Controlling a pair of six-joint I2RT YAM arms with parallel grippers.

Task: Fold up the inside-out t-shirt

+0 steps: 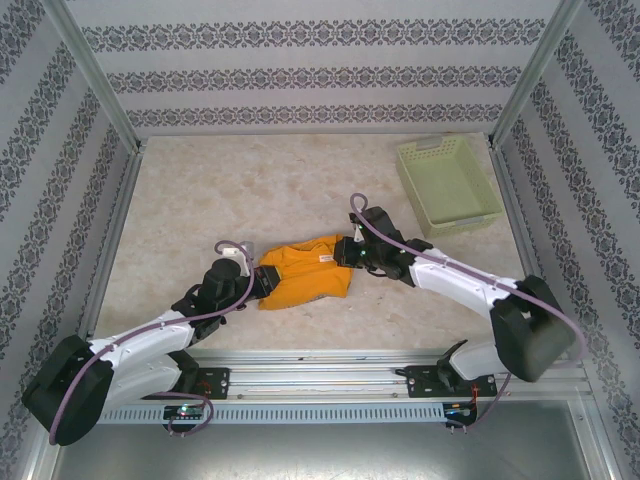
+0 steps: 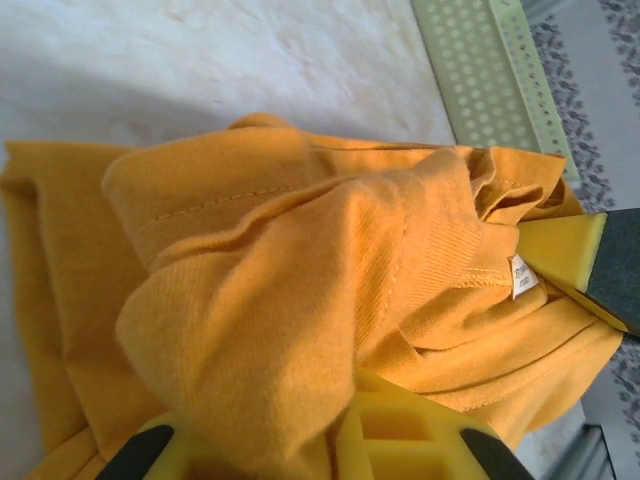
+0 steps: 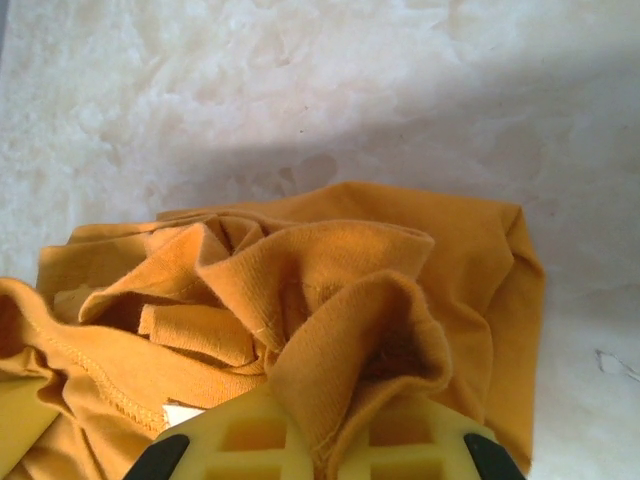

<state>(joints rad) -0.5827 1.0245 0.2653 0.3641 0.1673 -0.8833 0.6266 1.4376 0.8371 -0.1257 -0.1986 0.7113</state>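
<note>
The soft orange-yellow cloth t-shirt lies bunched on the bench between both arms. Right tool pinches a fabric ridge, likely to draw a fold; left tool cloth-covered, grip indeterminate.

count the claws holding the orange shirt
2. The left claw grips the t-shirt at its left edge; the right claw pinches its upper right edge.

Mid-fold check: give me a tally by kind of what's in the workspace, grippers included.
t-shirt: 1
green basket: 1
grippers: 2 (left gripper, right gripper)
Total: 4
</note>
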